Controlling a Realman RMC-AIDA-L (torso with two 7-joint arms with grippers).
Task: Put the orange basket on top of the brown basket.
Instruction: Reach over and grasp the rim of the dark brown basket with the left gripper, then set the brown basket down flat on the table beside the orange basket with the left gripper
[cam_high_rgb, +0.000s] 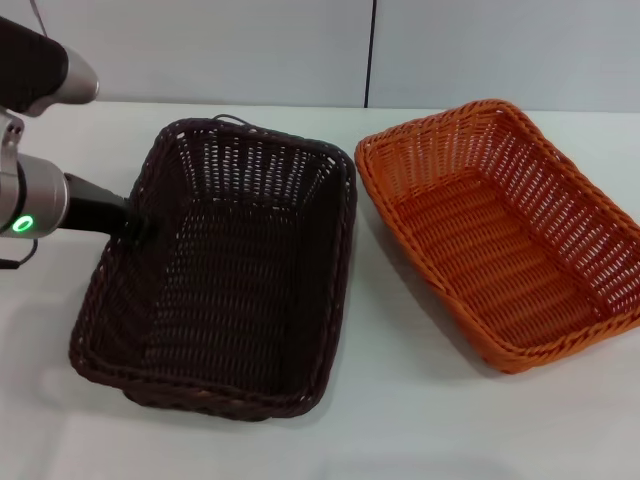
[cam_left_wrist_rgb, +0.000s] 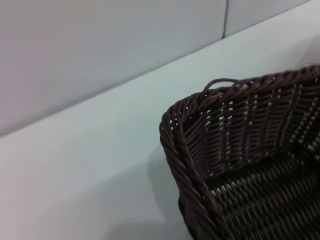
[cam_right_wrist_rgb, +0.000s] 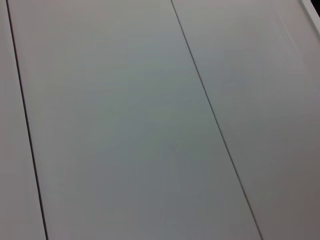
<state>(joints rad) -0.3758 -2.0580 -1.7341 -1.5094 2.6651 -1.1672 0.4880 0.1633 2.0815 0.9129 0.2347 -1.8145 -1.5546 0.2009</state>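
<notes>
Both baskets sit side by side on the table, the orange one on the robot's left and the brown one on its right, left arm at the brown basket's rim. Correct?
Not quite: the sides are swapped. The head view shows the brown basket on the robot's left and the orange basket on its right. They do sit side by side on the table, with the left arm at the brown basket's rim.

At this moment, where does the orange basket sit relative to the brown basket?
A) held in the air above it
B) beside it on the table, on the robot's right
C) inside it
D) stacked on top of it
B: the orange basket rests on the table to the right of the brown basket, with a gap between them.
</notes>
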